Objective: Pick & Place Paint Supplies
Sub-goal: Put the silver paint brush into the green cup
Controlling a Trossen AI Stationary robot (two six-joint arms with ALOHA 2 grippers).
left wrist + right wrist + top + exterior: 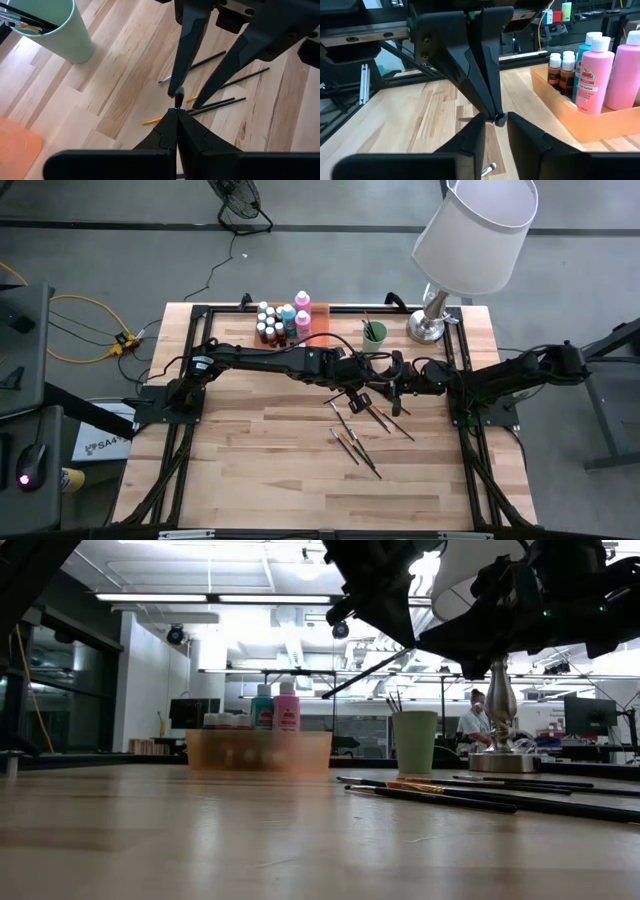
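- We see both arms meeting over the middle of the bench, above a scatter of loose brushes lying flat on the wood.
- The left claw is fully closed, and its tips pinch the end of 1 thin dark brush, held up in the air at a slant.
- The right claw faces the left one, tip to tip. Its 2 fingers stand a little apart on either side of that brush's round end; we cannot tell whether they touch it.
- In the right wrist view, the left claw's fingers come down to a point right between the right claw's fingers.
- The orange tray sits at the far edge of the bench with the paint bottles standing upright inside it, 2 tall pink ones among the smaller ones.
- The green cup stands upright beside the tray, with a few brushes already in it.
- A lamp stands at the far right corner.
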